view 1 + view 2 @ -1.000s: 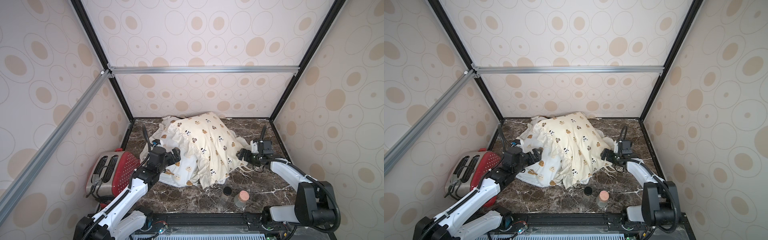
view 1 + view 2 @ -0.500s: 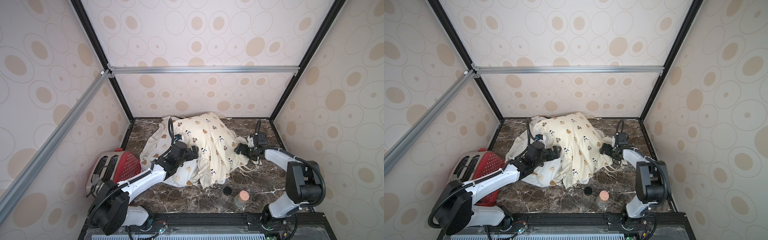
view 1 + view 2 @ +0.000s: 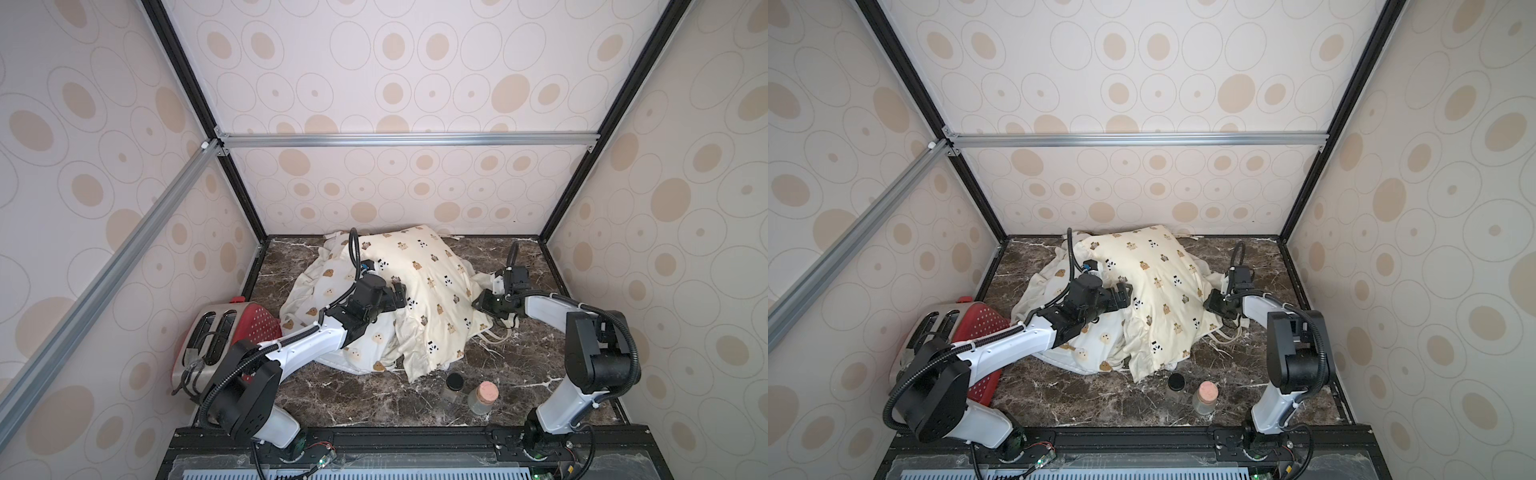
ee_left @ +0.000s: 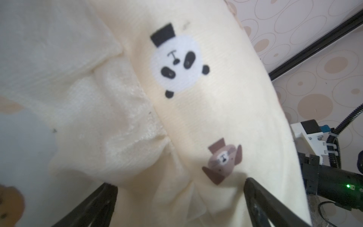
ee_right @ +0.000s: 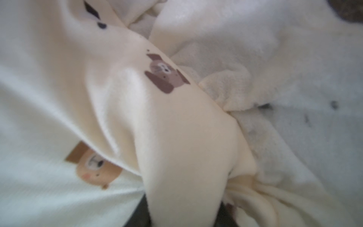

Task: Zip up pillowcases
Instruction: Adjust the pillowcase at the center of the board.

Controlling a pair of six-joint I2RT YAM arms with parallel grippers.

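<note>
A dark brown, white-veined marble tabletop [image 3: 353, 399] forms the floor of a booth with dotted beige walls. On its far middle lies a plump cream-yellow pillowcase [image 3: 428, 286] printed with small bears and pandas. It is draped over a flatter white pillowcase [image 3: 316, 291] with brown blob faces, so only the left and near parts of the white one show in both top views.

A red perforated metal toaster [image 3: 232, 332] with two slots stands at the table's left edge, apart from the fabric, and the left arm's elbow hides its near end. That white-and-black left arm reaches across the white pillowcase and covers its middle.

The left gripper [image 3: 400, 296] has its jaws spread wide at the left slope of the cream-yellow pillowcase. In the left wrist view, cloth lies ungripped between the two black fingers [image 4: 261, 200].

The right gripper [image 3: 482, 305] sits at that cover's right edge. In the right wrist view its jaws are drawn in on a bunched fold of it. Thin cream cords [image 3: 494, 332] trail on the marble just beside it.

Near the front, just off the cream-yellow corner, stand a small clear jar [image 3: 454, 384] with a black lid and a clear bottle [image 3: 482, 397] with a cork stopper, close together.
</note>
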